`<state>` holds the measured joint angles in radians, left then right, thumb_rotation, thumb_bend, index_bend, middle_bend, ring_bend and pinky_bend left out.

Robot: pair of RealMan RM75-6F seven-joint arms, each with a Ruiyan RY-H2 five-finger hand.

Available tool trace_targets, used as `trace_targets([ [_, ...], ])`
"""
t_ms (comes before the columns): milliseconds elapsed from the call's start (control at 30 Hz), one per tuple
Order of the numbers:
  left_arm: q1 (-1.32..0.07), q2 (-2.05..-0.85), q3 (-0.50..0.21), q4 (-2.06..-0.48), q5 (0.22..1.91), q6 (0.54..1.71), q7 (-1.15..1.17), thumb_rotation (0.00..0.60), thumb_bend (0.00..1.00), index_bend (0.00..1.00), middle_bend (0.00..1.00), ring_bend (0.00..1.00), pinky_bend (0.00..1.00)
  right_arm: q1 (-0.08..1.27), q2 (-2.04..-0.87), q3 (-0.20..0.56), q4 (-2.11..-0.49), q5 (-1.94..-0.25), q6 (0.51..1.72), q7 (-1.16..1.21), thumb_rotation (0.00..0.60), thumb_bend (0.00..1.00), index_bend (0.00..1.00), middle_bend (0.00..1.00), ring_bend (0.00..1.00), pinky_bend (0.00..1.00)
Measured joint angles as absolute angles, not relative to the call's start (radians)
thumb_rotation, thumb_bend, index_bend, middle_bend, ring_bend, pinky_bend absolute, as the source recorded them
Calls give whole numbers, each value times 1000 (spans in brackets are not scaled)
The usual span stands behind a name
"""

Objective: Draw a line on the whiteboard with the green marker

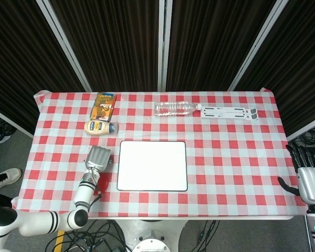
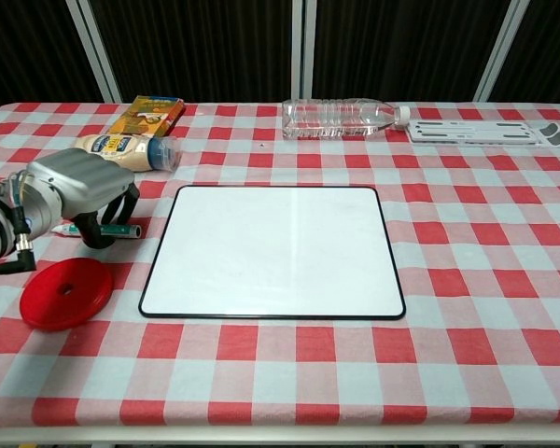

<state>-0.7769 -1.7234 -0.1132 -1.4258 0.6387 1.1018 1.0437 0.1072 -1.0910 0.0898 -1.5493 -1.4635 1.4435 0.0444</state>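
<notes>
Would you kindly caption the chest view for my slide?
Left hand curls over the green marker beside the blank whiteboard.

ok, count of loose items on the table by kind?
whiteboard: 1
marker: 1
red disc: 1
water bottle: 1
squeeze bottle: 1
box: 1
white stand: 1
Total: 7

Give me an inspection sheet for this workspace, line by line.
Surface: checked cloth over the table.
Job's things: whiteboard blank; green marker lying left of it.
Clutter: red disc, sauce bottle, box, water bottle, white stand.
Hands: left hand curled over the marker, grip unclear; right hand off the table's edge, holding nothing.
Cables: wires on the floor.
Surroundings: dark curtains.
</notes>
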Motion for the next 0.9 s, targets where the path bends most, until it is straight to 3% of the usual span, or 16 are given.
trace_targets([
  [533,-765,-1706,-110,-1422,731,1101,911,600,414,607,607,836,977,99,-1082,89,-1571,-1468,1461,30,600,146,0,22,0,0],
  [900,-729,-1646,-182,-1492,983,1036,397,600,442,607,611,835,952,91,-1073,85,-1594,-1481,1479,14,600,147,0,22,0,0],
])
